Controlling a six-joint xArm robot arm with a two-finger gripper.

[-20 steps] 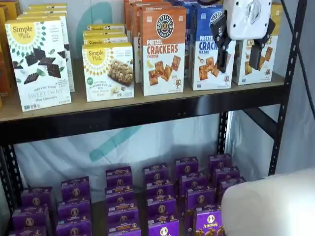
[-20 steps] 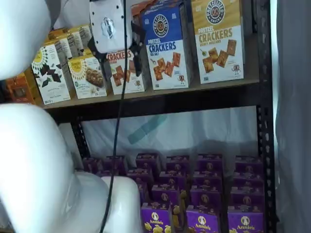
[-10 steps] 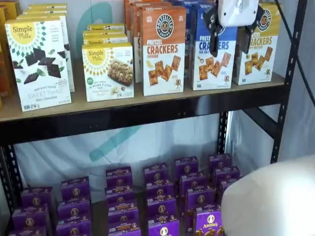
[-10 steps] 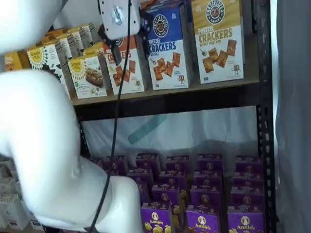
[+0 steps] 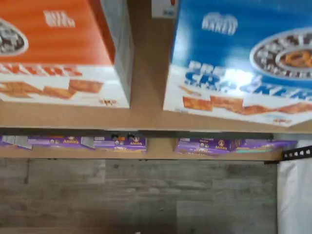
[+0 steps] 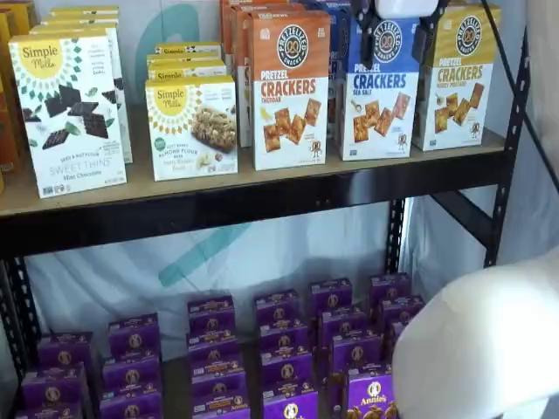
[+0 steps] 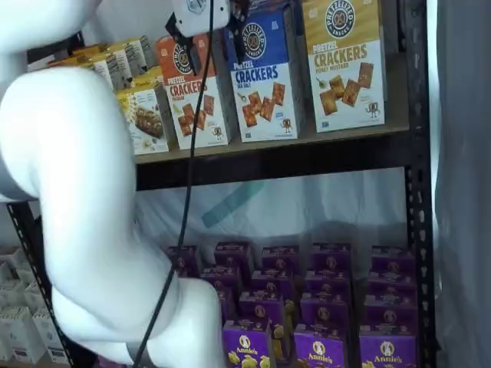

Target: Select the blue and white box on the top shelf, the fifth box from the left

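Observation:
The blue and white box (image 6: 378, 98) stands on the top shelf (image 6: 262, 185) between an orange cheddar carton (image 6: 291, 87) and a yellow-topped carton (image 6: 458, 78). It also shows in a shelf view (image 7: 265, 84) and, close up, in the wrist view (image 5: 243, 63). My gripper (image 6: 396, 39) hangs from the view's upper edge in front of the box's blue upper half. Its two black fingers are apart with a plain gap and hold nothing. It shows in both shelf views (image 7: 205, 38).
Simple Mills boxes (image 6: 70, 113) fill the shelf's left part. Several purple boxes (image 6: 288, 349) stand on the lower level. My white arm (image 7: 84, 199) fills the foreground in a shelf view. A black upright (image 6: 507, 157) stands at the right.
The gripper has risen from the box's lower half to its top, still open. The arm's bulk has shifted in the foreground of both shelf views.

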